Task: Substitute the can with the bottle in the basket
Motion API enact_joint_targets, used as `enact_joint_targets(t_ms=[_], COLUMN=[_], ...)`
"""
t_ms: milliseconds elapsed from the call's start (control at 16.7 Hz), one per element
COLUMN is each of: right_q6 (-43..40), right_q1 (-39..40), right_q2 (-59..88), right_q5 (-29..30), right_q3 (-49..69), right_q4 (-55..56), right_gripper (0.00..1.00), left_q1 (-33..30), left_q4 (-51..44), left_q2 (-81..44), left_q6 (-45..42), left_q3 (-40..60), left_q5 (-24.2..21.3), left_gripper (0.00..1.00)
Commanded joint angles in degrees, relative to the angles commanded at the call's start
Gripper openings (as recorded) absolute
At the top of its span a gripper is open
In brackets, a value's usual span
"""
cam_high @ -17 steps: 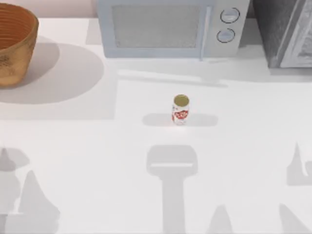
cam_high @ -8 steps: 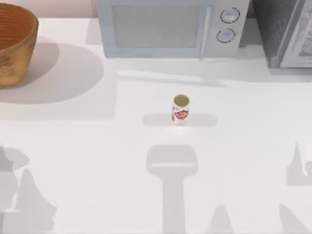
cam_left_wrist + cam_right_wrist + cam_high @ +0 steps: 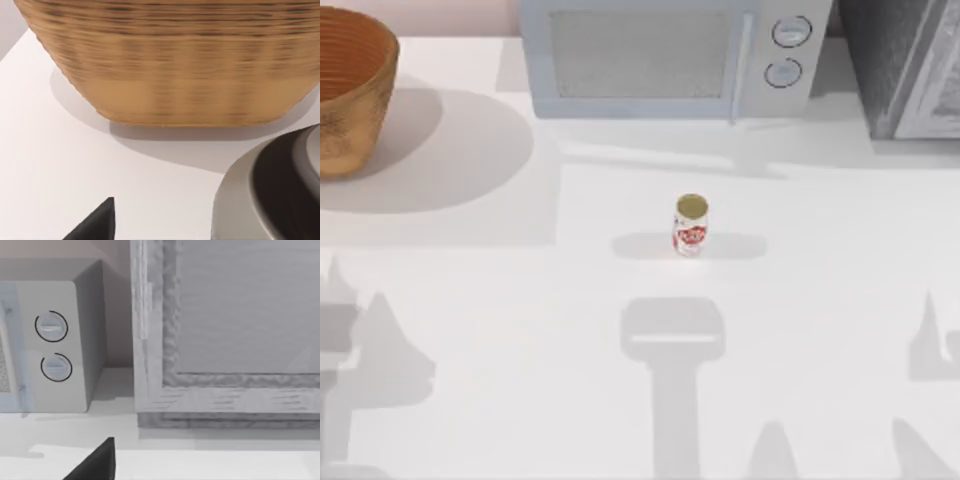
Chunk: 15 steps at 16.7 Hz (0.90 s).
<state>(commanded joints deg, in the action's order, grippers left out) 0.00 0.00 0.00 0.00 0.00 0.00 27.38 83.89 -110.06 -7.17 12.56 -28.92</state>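
Observation:
The can (image 3: 690,228), white with red markings and a dull gold top, stands upright on the white table near its middle, in front of the microwave. The brown woven basket (image 3: 358,120) sits at the far left corner. In the left wrist view its tan wall (image 3: 170,60) looms close, with a dark tip of my left gripper (image 3: 95,222) low in front of it. A grey rounded thing with a dark band (image 3: 265,195) is close beside that; I cannot tell whether it is the bottle. My right gripper (image 3: 95,462) shows a dark tip facing the back right corner.
A grey-white microwave (image 3: 660,55) with two dials stands along the back edge, also seen from the right wrist (image 3: 50,340). A grey textured cabinet (image 3: 905,65) fills the back right corner (image 3: 225,315). Arm shadows lie along the table's near side.
The arm shadow at the table's near left has shifted toward the back, toward the basket. The can and the right-side shadows have not moved.

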Motion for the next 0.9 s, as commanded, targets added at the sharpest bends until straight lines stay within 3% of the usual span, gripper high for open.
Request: enact_joint_targets(t_ms=[180, 900], right_q6=[0.0, 0.0], right_q1=[0.0, 0.0], right_q2=[0.0, 0.0], right_q5=[0.0, 0.0], right_q3=[0.0, 0.0], right_q4=[0.0, 0.0], right_gripper=[1.0, 1.0], left_q1=[0.0, 0.0], left_q4=[0.0, 0.0], left_q2=[0.0, 0.0], left_q6=[0.0, 0.0], left_q3=[0.0, 0.0], left_q5=[0.0, 0.0], left_gripper=[1.0, 0.1])
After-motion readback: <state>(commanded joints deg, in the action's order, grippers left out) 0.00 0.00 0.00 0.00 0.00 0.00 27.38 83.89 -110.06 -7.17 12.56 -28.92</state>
